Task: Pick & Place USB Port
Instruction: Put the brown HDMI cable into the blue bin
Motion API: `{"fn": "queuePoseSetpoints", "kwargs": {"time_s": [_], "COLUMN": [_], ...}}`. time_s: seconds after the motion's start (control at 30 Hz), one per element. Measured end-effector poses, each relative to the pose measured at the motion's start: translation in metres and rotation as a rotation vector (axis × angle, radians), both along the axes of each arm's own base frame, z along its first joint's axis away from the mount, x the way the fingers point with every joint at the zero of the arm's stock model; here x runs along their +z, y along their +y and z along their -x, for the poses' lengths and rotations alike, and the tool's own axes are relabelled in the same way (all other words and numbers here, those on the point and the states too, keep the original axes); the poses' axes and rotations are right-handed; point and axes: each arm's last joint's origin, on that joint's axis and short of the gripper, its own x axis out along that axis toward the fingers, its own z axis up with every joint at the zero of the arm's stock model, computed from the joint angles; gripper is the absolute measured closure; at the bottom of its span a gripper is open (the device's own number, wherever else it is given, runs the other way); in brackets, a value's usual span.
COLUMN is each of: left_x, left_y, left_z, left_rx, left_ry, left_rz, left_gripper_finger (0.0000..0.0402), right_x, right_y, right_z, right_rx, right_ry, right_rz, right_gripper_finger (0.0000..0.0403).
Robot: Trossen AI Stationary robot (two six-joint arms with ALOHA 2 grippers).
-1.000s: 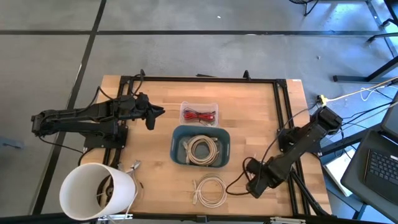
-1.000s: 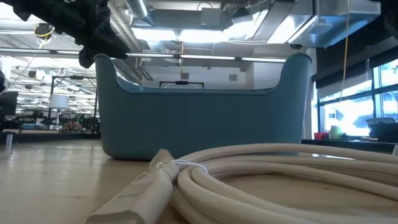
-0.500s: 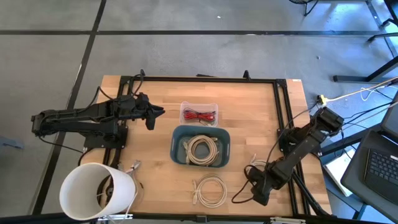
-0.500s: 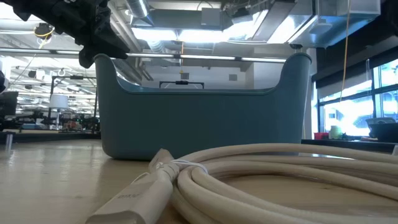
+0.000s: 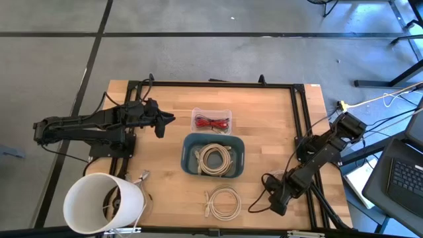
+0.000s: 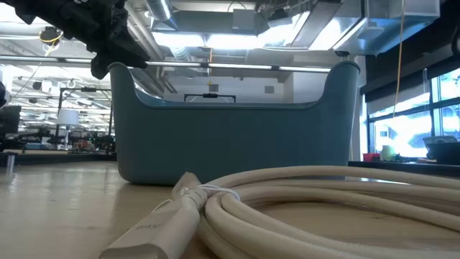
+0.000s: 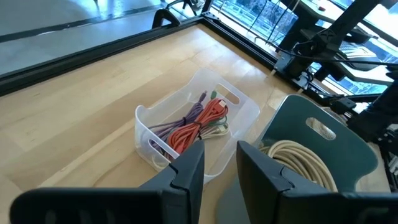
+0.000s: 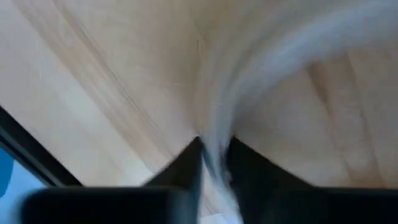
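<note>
Now, with the right gripper (image 5: 277, 203) low at the wooden table's (image 5: 165, 172) front right, fingers pinching a blurred pale cable strand (image 8: 217, 134), a slow lift toward the blue plastic bin (image 5: 188, 158) seems wisest, while the left gripper (image 7: 219, 163) hovers slightly parted, empty.
</note>
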Motion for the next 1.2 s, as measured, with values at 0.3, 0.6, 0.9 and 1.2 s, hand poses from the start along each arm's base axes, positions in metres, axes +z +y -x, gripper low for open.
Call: {"fn": "queuePoseSetpoints", "kwargs": {"time_s": [0.3, 0.6, 0.9, 1.2], "left_x": [0.000, 0.003, 0.003, 0.003], "left_y": [0.000, 0.001, 0.001, 0.001], "left_z": [0.000, -0.001, -0.001, -0.001], "left_rx": [0.011, 0.031, 0.038, 0.037], "left_ry": [0.001, -0.025, -0.026, -0.025], "left_rz": [-0.002, -0.015, -0.026, -0.027], "left_gripper_finger": [0.0316, 0.0316, 0.0316, 0.0316], "right_x": [0.055, 0.157, 0.189, 0.168], "right_y": [0.010, -0.025, -0.083, -0.150], "right_z": [-0.025, -0.064, -0.162, -0.208], "right_rx": [-0.093, -0.147, 0.099, 0.012], "right_ry": [-0.093, -0.359, -0.705, -0.709], "right_rz": [0.223, 0.671, 0.335, 0.061], "right_gripper_finger": [0.0376, 0.0376, 0.0376, 0.0376]}}
